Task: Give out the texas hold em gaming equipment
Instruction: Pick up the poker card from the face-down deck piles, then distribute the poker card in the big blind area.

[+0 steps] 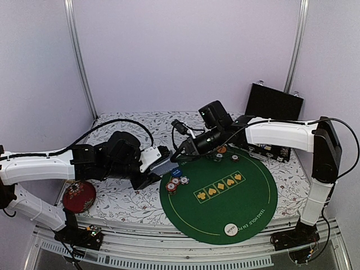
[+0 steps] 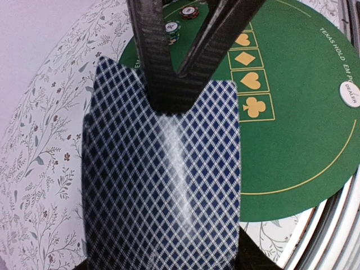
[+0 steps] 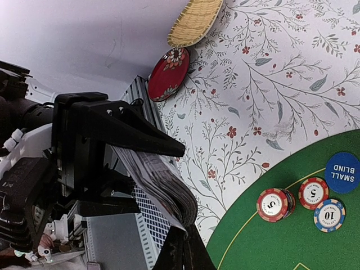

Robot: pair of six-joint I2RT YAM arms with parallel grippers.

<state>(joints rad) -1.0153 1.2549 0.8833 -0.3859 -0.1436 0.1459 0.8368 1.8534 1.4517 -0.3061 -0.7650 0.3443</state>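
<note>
My left gripper [image 1: 153, 170] grips a deck of playing cards [image 1: 163, 165] with blue-checked backs, held above the cloth just left of the green mat. The deck fills the left wrist view [image 2: 163, 185] and hides my left fingers there. My right gripper [image 1: 179, 151] reaches over to it; its black fingers [image 2: 169, 84] are pinched on the far edge of the outermost card [image 3: 179, 220]. Red chips [image 3: 273, 205], a blue chip [image 3: 329, 215] and the blue small-blind disc [image 3: 342, 172] lie on the mat's left edge. The white dealer disc [image 1: 230, 229] lies at its near edge.
The round green mat [image 1: 247, 197] covers the table's right half, with more chips [image 1: 222, 153] at its far edge. An open black case [image 1: 274, 107] stands at the back right. A red round plate [image 1: 79, 196] and a straw basket [image 3: 194, 22] lie at the left.
</note>
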